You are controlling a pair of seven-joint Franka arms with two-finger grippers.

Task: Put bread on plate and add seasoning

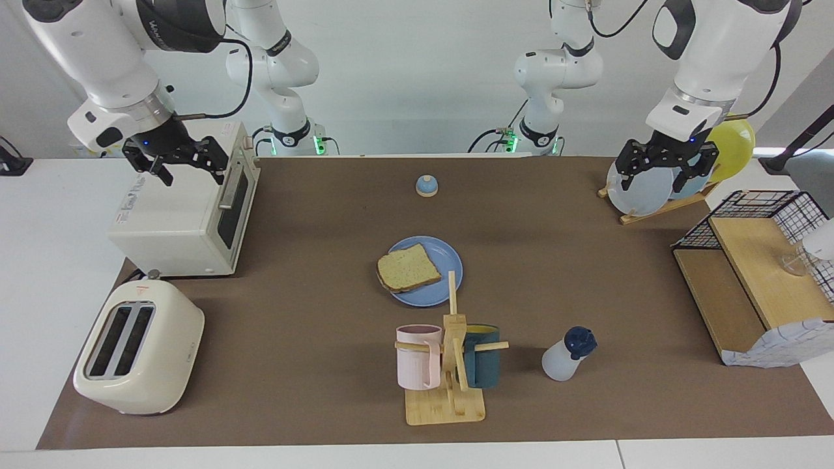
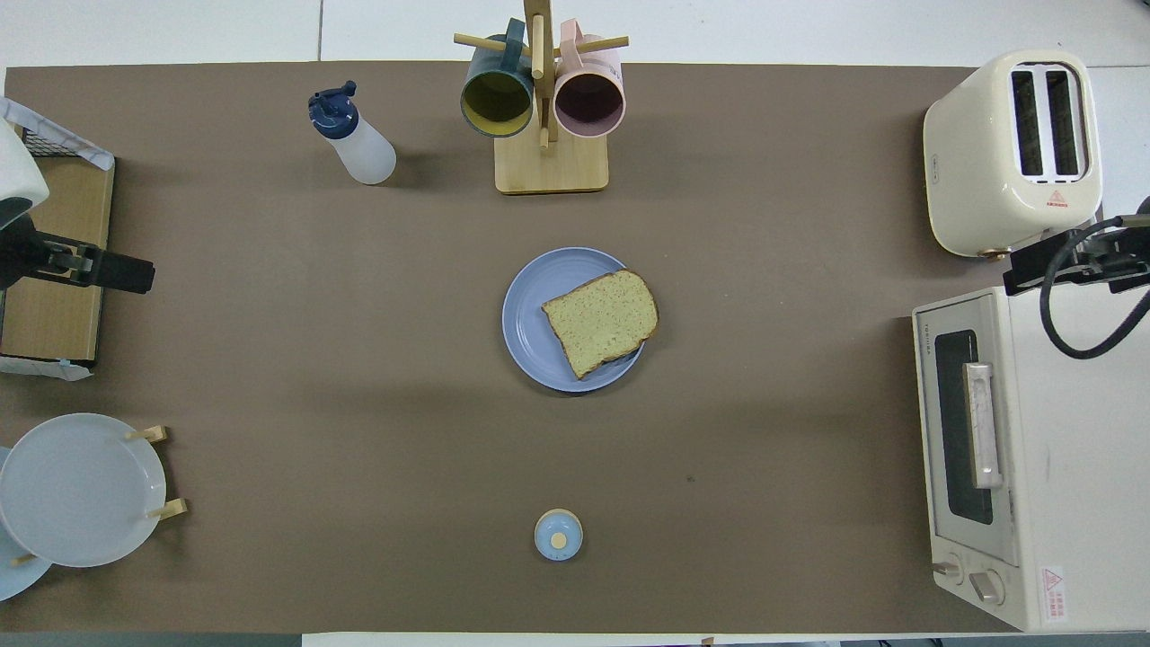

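Note:
The bread [image 1: 407,268] [image 2: 602,322] lies flat on the round blue plate [image 1: 449,260] [image 2: 530,323] mid-table, overhanging the rim toward the right arm's end. The seasoning [image 1: 565,355] [image 2: 355,139], a white bottle with a navy cap, stands upright beside the mug rack, farther from the robots than the plate. My left gripper [image 1: 659,179] [image 2: 121,270] hangs open and empty near the wire shelf at the left arm's end. My right gripper [image 1: 189,170] [image 2: 1047,270] waits open and empty over the toaster oven.
A toaster oven [image 1: 182,215] and a cream toaster [image 1: 137,345] stand at the right arm's end. A wooden mug rack [image 1: 449,365] holds two mugs. A small bell [image 1: 427,185] sits near the robots. Upright plates [image 1: 642,189] and a wire shelf [image 1: 756,260] fill the left arm's end.

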